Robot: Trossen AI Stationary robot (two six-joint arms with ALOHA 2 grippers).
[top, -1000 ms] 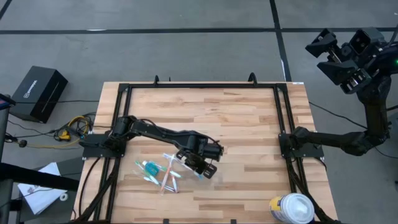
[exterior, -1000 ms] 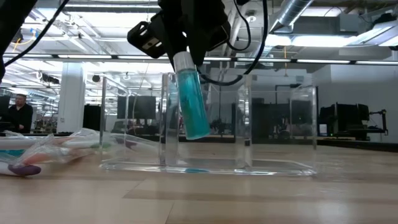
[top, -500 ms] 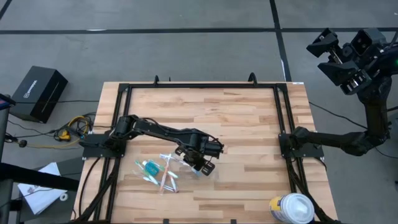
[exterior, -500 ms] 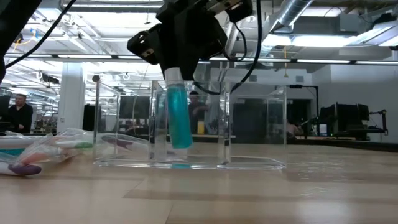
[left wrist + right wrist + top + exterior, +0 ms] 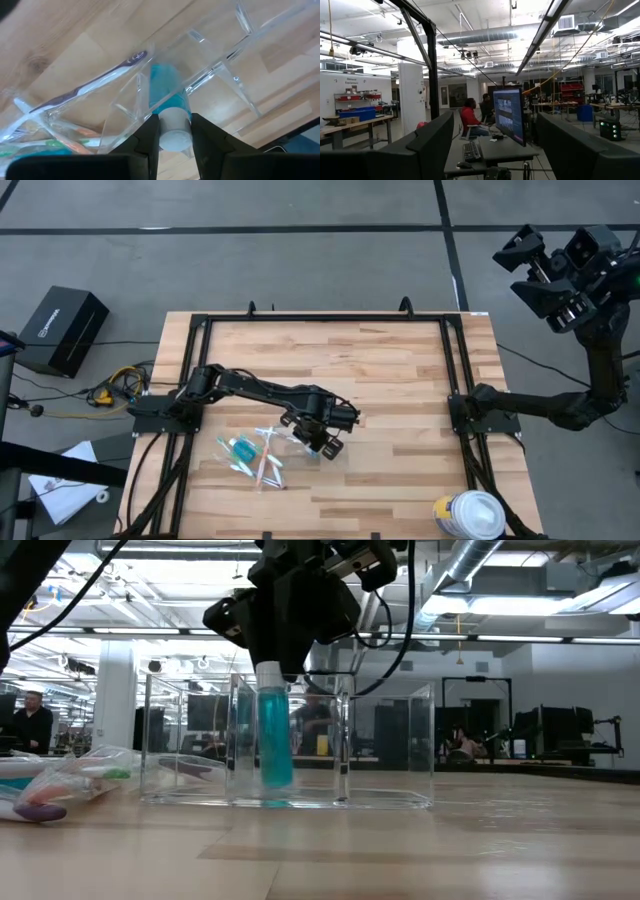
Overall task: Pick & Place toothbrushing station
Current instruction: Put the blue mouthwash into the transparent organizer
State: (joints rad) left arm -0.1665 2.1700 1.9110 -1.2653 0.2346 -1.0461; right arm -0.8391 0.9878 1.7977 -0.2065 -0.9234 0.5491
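Tube (image 5: 274,745), teal, stands upright inside my clear holder (image 5: 390,765), its white cap clamped by the left gripper (image 5: 174,131); right gripper (image 5: 548,275) parked off-table, fingers apart.

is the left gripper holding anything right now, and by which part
Yes: the left gripper is shut on the teal tube, gripped at its white cap end, standing it upright inside the clear holder.

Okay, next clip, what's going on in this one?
The left gripper is shut on a teal tube by its white cap, holding it upright inside the clear plastic holder near the table's middle. Toothbrushes and another tube lie loose beside the holder. The right gripper is raised off the table's right side, open and idle.
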